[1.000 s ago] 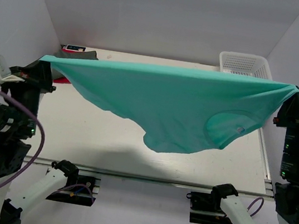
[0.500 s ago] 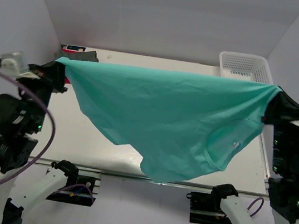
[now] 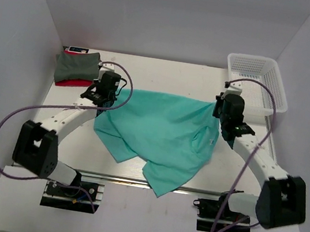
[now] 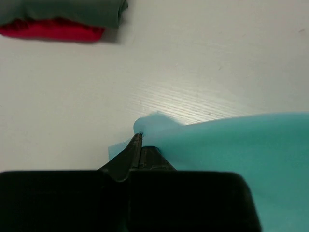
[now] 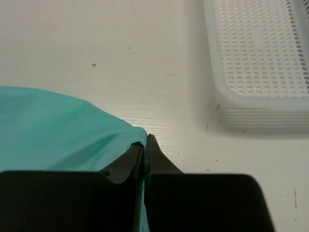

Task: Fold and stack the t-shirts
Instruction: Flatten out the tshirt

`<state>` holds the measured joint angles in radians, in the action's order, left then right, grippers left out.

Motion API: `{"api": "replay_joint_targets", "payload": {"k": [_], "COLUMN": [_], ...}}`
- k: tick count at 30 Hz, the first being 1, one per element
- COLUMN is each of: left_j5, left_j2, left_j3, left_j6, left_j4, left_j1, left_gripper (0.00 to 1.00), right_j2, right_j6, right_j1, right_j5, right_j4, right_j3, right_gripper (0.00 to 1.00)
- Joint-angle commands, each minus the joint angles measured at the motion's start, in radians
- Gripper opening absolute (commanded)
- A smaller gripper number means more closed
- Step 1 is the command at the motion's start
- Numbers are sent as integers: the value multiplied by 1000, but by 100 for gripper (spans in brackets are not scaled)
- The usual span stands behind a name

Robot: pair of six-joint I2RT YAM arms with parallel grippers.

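Loosely rumpled, the teal t-shirt lies spread, left gripper and right gripper clamped on its far corners.

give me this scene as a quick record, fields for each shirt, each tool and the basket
teal shirt: spread out rumpled on the table, near end hanging past the near edge
left tool: shut on the teal shirt's far left corner, low over the table
right tool: shut on the teal shirt's far right corner, low over the table
grey shirt: folded, lying on the red shirt, far left corner
red shirt: folded, bottom of that pile
basket: white mesh, far right corner, nothing seen inside
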<state>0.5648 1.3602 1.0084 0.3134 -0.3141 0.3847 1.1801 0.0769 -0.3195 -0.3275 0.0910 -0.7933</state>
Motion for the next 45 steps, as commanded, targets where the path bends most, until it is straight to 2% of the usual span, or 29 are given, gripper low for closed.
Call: {"api": "replay_joint_targets", "payload": {"k": [1,5,10,14,15,16,17,19,20,24,27,28,30,31,33,34,35,38,40,41,45], "left_j5": [8,-20,-34,-55,-75,-86,-86,-97,-97,-131,-170,-180,-212,-229,-272,-272,-298,-339,-348,-373,-459], "left_j2": [80,269,503,600,640,657,672,695,695,639,514,472,334,285,187,138,44,-97,-145,-160,-196], "left_j3": [27,136,304,407,455,482,510,578,593,628,540,506,374,272,169,117,22,-135,-222,-246,-329], "left_j6": [29,29,29,29,29,29,29,29,29,29,29,39,68,91,118,140,141,150,150,150,139], "left_j4": [84,93,61,41,24,4,-34,-60,-83,-132,-143,-143,-154,-154,-134,-125,-115,-65,-28,-14,39], "left_j1": [-44,-92,-132,-176,-188,-188,-197,-207,-207,-207,-207,-207,-207,-207,-195,-195,-185,-185,-185,-185,-185], "left_gripper": [0,0,0,0,4,32,47,77,100,100,100,100,100,100,100,100,100,100,100,100,100], "right_j2": [134,347,499,627,657,683,691,714,714,650,546,467,409,320,259,195,140,-3,-80,-103,-220], "right_j6": [23,23,18,-5,-6,-11,-14,-29,-35,-28,-12,0,26,52,73,90,116,158,195,207,264], "right_j1": [20,46,60,69,72,74,74,73,69,68,66,63,60,60,56,51,46,28,8,2,-56], "right_j5": [-39,-41,-99,-102,-100,-99,-97,-88,-88,-67,-6,30,88,211,290,411,438,589,636,709,783], "right_j4": [162,145,128,89,66,52,15,-3,-19,-73,-89,-89,-134,-137,-145,-157,-163,-172,-162,-157,-181], "right_j3": [-104,-226,-374,-489,-506,-567,-584,-636,-644,-652,-592,-563,-505,-453,-382,-329,-299,-153,-33,-3,164], "right_gripper": [0,0,0,0,0,0,0,44,90,90,90,90,90,90,90,90,90,90,90,90,90]}}
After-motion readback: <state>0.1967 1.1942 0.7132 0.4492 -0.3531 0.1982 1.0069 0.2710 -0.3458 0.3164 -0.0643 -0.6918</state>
